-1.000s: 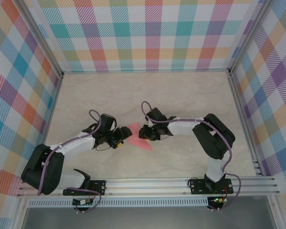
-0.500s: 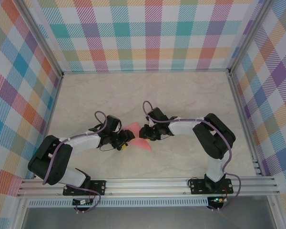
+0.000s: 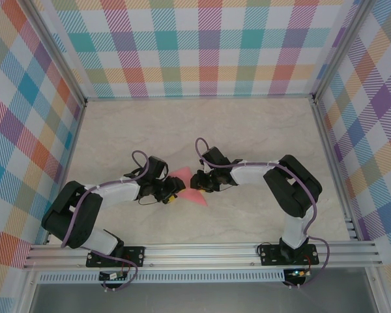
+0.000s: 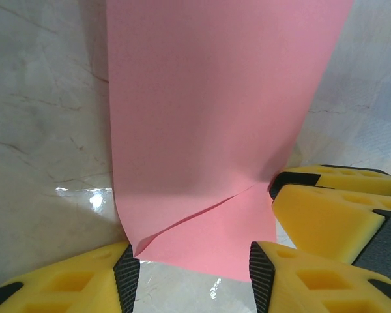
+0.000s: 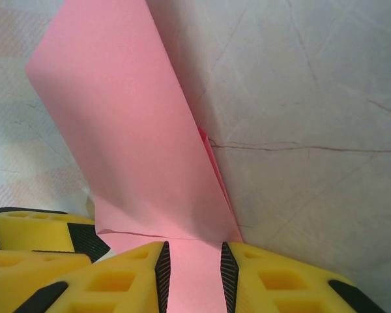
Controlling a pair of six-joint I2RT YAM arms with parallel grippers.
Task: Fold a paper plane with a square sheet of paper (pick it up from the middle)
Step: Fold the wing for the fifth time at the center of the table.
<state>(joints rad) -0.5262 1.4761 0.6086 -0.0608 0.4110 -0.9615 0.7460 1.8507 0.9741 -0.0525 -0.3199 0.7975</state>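
The square sheet of paper (image 3: 194, 195) is salmon pink and lies partly folded on the marble tabletop between the two grippers. In the left wrist view the paper (image 4: 208, 117) shows a diagonal flap edge. Its near end lies between the pads of my left gripper (image 4: 192, 264), which stands open, the folded corner touching the left pad. My left gripper (image 3: 173, 191) is at the paper's left side, my right gripper (image 3: 197, 183) at its right. In the right wrist view my right gripper (image 5: 192, 267) has its jaws a little apart, low over the paper (image 5: 117, 117), with a flap rising just ahead of them.
The right gripper's yellow fingers (image 4: 332, 215) sit close by the paper's right edge, near my left fingers. Plaid walls (image 3: 195, 45) enclose the table on three sides. Both arm bases stand on an aluminium rail (image 3: 202, 253) at the near edge.
My left gripper's jaws have narrowed round the paper's near end, and the left arm's elbow has swung in toward the middle. The right arm has not moved.
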